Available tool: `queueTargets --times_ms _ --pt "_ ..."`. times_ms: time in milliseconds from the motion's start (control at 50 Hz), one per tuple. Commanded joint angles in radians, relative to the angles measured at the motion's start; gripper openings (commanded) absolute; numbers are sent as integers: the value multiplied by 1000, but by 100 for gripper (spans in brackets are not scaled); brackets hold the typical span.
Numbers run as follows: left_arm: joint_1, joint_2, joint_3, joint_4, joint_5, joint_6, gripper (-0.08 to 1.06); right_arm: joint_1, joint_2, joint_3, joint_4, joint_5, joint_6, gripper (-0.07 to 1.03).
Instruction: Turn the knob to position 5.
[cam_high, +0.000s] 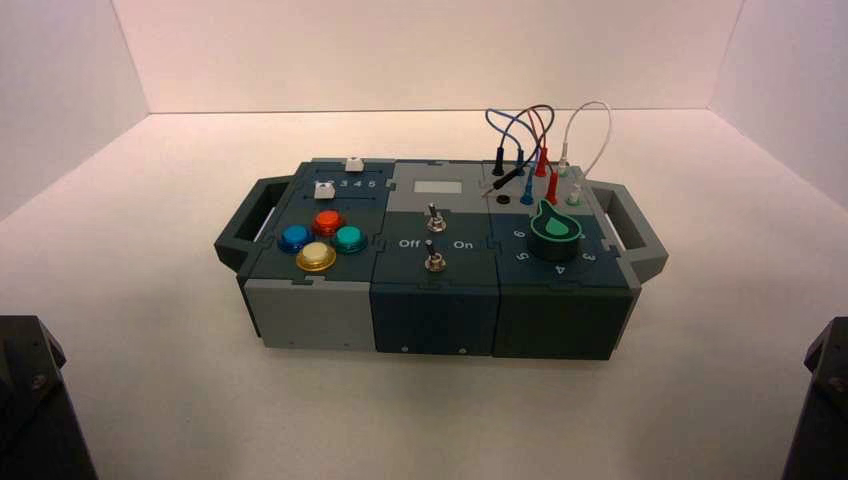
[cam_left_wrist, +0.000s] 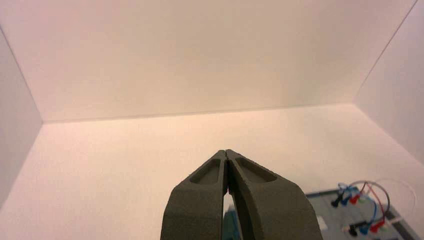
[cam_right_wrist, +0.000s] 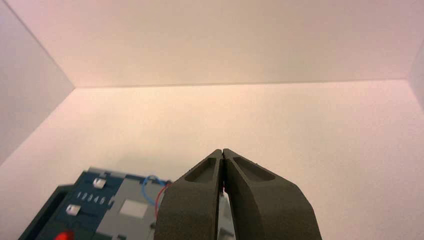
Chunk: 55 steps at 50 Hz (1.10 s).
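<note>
The green teardrop knob (cam_high: 553, 228) sits on its round black base on the right part of the box (cam_high: 430, 310). An arc of white digits curves round its near side, with the "5" (cam_high: 523, 257) at the near left of the knob. Both arms are held raised, far from the knob: the left arm (cam_high: 25, 400) at the near left corner, the right arm (cam_high: 825, 395) at the near right. My left gripper (cam_left_wrist: 226, 151) is shut and empty, pointing over the table. My right gripper (cam_right_wrist: 222, 150) is also shut and empty. The knob is hidden in both wrist views.
The box also bears four coloured push buttons (cam_high: 322, 238) at the left, two toggle switches (cam_high: 434, 240) in the middle, two white sliders (cam_high: 338, 176) at the far left, and plugged wires (cam_high: 535, 140) behind the knob. White walls enclose the table.
</note>
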Motion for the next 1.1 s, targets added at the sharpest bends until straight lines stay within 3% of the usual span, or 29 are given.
queueTargets --times_ms 20,260,380,500,660,800,1100 --pt "0 61 -55 2 67 -2 -3 12 41 -64 9 75 6 -2" --pt "-63 189 -130 0 249 5 -3 12 190 -172 12 313 9 -2" --pt "-114 252 -161 0 298 6 -3 18 276 -215 12 403 3 -2" --pt "-181 318 -190 0 336 6 -3 81 365 -233 12 462 2 -2" --pt "-250 393 -216 -2 365 6 -3 227 488 -239 12 488 6 -2" --pt "-290 431 -215 -2 368 6 -3 298 569 -249 14 488 11 -2" --pt "-394 517 -212 0 399 12 -3 307 653 -252 11 485 5 -2"
